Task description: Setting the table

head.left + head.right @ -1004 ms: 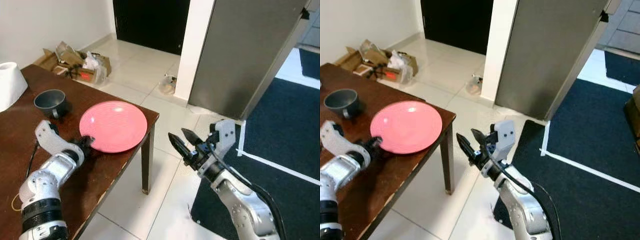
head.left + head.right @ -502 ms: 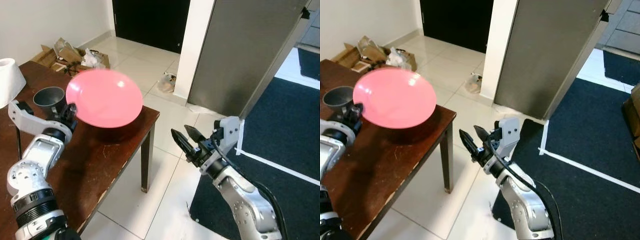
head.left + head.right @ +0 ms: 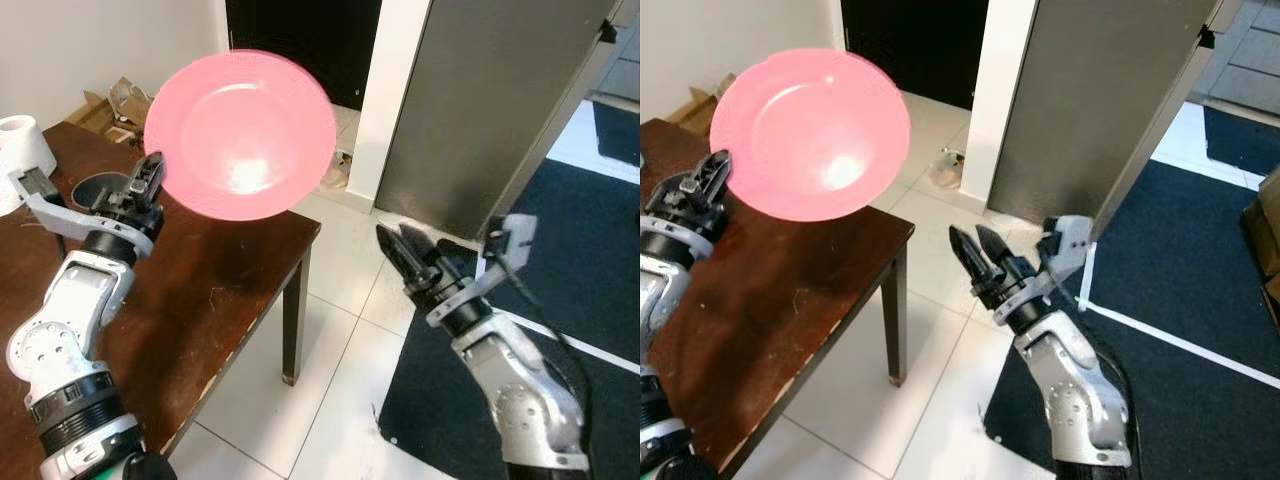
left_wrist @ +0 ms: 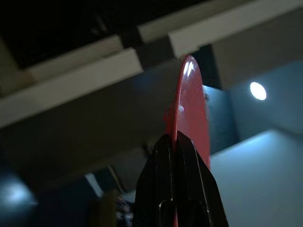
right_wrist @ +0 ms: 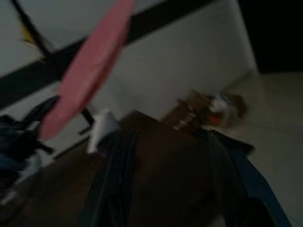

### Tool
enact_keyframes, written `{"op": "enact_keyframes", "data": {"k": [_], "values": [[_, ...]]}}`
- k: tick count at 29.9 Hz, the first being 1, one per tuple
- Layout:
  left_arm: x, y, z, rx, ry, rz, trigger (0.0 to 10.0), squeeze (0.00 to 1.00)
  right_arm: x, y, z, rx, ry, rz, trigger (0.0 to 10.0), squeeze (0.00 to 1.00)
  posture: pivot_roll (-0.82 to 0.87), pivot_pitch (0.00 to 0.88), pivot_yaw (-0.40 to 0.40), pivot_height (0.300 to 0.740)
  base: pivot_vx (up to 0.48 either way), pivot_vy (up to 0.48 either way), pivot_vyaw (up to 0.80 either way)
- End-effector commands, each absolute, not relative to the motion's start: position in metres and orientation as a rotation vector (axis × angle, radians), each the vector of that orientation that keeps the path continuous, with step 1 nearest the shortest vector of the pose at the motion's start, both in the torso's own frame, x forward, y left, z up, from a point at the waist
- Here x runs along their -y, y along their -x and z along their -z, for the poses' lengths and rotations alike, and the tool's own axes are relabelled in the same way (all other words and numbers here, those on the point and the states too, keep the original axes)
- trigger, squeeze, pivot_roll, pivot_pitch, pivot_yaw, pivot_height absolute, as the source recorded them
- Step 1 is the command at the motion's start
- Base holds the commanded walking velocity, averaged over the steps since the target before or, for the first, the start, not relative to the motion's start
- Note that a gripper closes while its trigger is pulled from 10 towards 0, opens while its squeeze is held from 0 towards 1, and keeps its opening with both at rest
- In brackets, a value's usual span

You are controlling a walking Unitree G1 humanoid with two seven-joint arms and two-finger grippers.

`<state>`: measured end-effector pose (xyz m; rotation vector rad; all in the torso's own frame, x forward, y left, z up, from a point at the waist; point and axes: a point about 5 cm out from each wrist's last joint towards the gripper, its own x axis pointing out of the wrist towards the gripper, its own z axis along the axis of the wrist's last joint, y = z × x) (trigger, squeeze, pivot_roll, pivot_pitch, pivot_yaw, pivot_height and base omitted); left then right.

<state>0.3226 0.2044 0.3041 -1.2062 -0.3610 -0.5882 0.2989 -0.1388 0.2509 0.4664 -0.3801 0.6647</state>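
The pink plate (image 3: 240, 135) is up in the air above the near corner of the dark wooden table (image 3: 215, 300), tipped nearly upright with its hollow face turned toward the camera. The left claw (image 3: 150, 180) grips it at its lower left rim; in the left wrist view the two black fingers (image 4: 163, 182) are pressed together on the plate's thin edge. Behind that claw, on the table, sit a dark grey cup (image 3: 100, 188) and, farther left at the table's edge, a white roll of paper (image 3: 22, 140).

The right claw (image 3: 975, 255) hangs out over the white tiled floor (image 3: 330, 370), well apart from the table's corner, its two fingers slightly parted and holding nothing. Beyond the table, against the wall, lies a heap of cardboard boxes (image 3: 110, 105). A dark carpet (image 3: 590, 260) covers the floor to the right.
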Motion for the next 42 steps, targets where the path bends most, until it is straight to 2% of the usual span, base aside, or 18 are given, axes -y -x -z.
{"op": "enact_keyframes", "data": {"k": [1,8,9,10,11,27,28,34,42], "values": [[-0.195,-0.318,-0.314,0.374,1.209,0.654,10.0,0.0,0.141,-0.293,-0.251,0.381,-0.474,-0.698,10.0,0.0,0.05,0.156,0.069,0.74,0.0,0.0,0.0],[-0.178,-0.318,-0.324,0.367,1.229,0.72,10.0,0.0,0.145,-0.286,-0.266,0.437,-0.594,-0.736,10.0,0.0,0.04,0.15,0.076,0.74,0.0,0.0,0.0],[-0.177,-0.319,-0.325,0.37,1.234,0.723,10.0,0.0,0.148,-0.286,-0.27,0.453,-0.62,-0.731,10.0,0.13,0.03,0.149,0.077,0.74,0.0,0.0,0.0],[-0.176,-0.319,-0.326,0.371,1.239,0.724,10.0,0.0,0.15,-0.286,-0.272,0.461,-0.637,-0.728,10.0,0.13,0.03,0.149,0.077,0.74,0.0,0.0,0.0],[-0.176,-0.32,-0.327,0.375,1.243,0.727,10.0,0.0,0.153,-0.286,-0.274,0.47,-0.655,-0.72,10.0,1.0,0.03,0.147,0.077,0.74,0.0,0.0,0.0],[-0.177,-0.324,-0.342,0.413,1.256,0.73,10.0,0.0,0.163,-0.275,-0.298,0.568,-0.764,-0.815,10.0,1.0,0.03,0.141,0.081,0.74,0.0,0.0,0.0],[-0.176,-0.324,-0.343,0.412,1.256,0.735,10.0,0.0,0.163,-0.273,-0.302,0.582,-0.778,-0.832,10.0,0.0,0.03,0.141,0.081,0.74,0.0,0.0,0.0],[-0.172,-0.324,-0.344,0.398,1.255,0.751,10.0,0.0,0.16,-0.271,-0.312,0.612,-0.791,-0.886,10.0,0.0,0.03,0.137,0.082,0.74,0.0,0.0,0.0],[-0.153,-0.32,-0.335,0.323,1.245,0.807,10.0,0.0,0.155,-0.28,-0.306,0.556,-0.828,-0.877,10.0,0.0,0.03,0.138,0.082,0.74,0.0,0.0,0.0]]}}
